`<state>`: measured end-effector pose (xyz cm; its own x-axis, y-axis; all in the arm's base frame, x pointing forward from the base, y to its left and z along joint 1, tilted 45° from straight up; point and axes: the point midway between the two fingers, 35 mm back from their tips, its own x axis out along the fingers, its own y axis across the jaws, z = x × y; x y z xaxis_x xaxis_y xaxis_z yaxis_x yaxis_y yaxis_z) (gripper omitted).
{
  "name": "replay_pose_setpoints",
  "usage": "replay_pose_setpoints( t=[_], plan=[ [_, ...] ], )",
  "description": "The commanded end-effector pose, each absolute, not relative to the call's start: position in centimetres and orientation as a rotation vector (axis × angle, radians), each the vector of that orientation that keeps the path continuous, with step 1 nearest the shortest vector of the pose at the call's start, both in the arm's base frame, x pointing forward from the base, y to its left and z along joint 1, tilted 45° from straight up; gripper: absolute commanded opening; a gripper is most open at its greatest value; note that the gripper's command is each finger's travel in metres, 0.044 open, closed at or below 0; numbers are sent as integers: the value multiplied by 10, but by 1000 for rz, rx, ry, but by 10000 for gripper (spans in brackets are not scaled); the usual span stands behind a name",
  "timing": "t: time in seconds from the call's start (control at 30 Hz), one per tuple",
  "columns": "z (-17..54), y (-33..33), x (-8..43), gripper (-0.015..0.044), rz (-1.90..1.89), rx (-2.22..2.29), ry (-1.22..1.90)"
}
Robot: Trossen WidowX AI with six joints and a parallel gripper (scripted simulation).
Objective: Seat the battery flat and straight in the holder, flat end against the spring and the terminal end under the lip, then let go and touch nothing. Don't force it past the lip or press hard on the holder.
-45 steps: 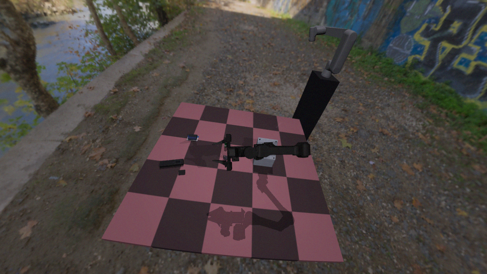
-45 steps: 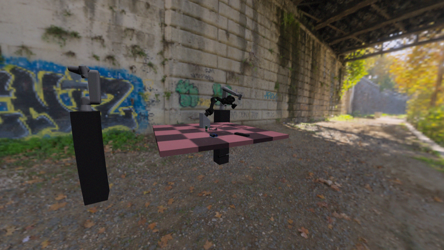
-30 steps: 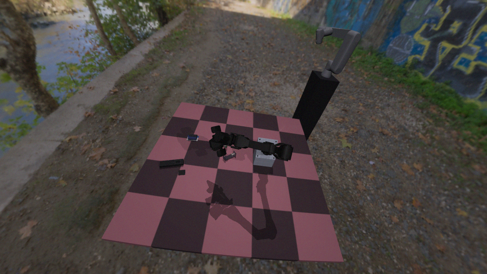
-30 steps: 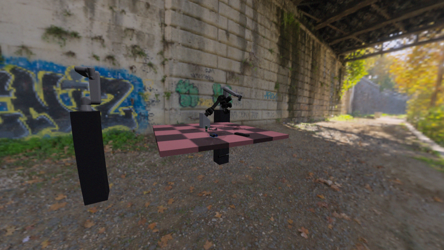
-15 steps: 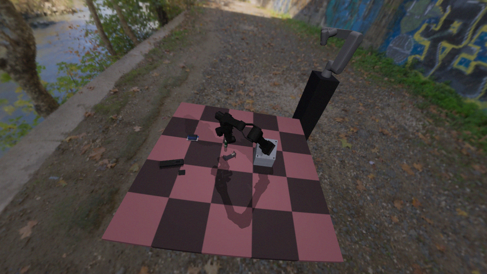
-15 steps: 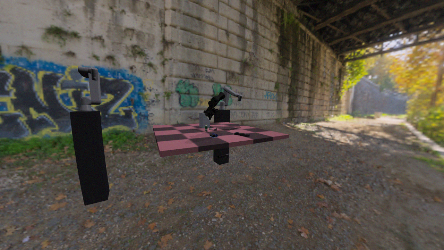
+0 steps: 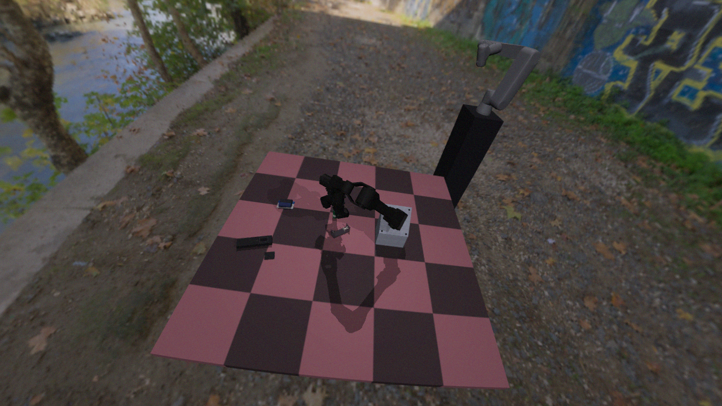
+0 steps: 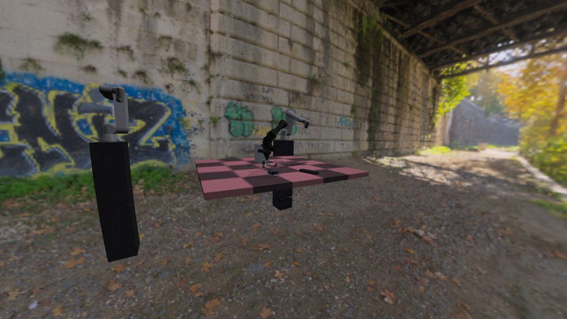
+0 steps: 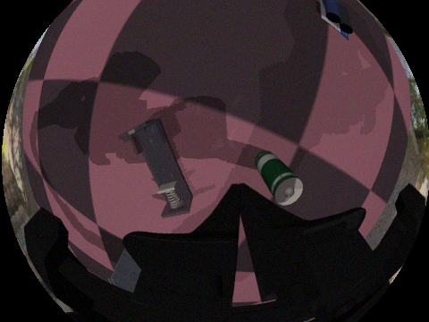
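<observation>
Wrist view, left to right: battery holder point(image 9: 161, 168), a narrow grey tray, lies on a pink square of the checkered table point(image 9: 197, 30). Its coil spring point(image 9: 171, 199) sits at the end nearer the camera; the far end carries a small raised piece, too small to say whether it is the lip. The tray is unoccupied. To the right of it, apart from it and not touching, is the battery point(image 9: 278, 177): green jacket with a white band, pale metal end cap facing the camera, standing upright on its end. It rests at the corner where pink and dark squares meet. Far upper right: a small blue and white object point(image 9: 334, 12) near the table edge, type not resolvable.

Gripper point(image 9: 241, 227): the two dark fingers meet at the tips, jaws fully closed, nothing between them. The battery stands just above and right of the fingertips, outside the jaws.

Top view, left to right: a long black bar-shaped object point(image 7: 254, 241) with a small black piece point(image 7: 269, 255) beside it at the left side of the table, the blue object point(image 7: 285, 203) further back, then the arm point(image 7: 363, 197) bent down over the holder point(image 7: 340, 231), then the grey base block point(image 7: 393, 226). Off the table's far right corner stands a black pedestal carrying a grey robot arm.

Exterior view: arm point(image 8: 271, 138) points steeply down at the table, gripper low over the surface.
</observation>
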<state>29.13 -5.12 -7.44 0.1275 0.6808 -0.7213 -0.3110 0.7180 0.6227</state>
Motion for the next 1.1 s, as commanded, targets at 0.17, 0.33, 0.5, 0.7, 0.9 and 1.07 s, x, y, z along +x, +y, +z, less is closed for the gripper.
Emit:
replay_pose_setpoints(
  t=[0.17,0.33,0.5,0.7,0.9,1.07],
  plan=[
    [-92,-35,289,0,752,380,1256],
    [-97,-41,293,0,751,379,1256],
    [-102,-47,296,0,750,378,1256],
    [-108,-54,299,0,750,377,1256],
    [-114,-61,302,0,749,376,1256],
    [-120,-67,304,0,749,376,1256]
  ],
)
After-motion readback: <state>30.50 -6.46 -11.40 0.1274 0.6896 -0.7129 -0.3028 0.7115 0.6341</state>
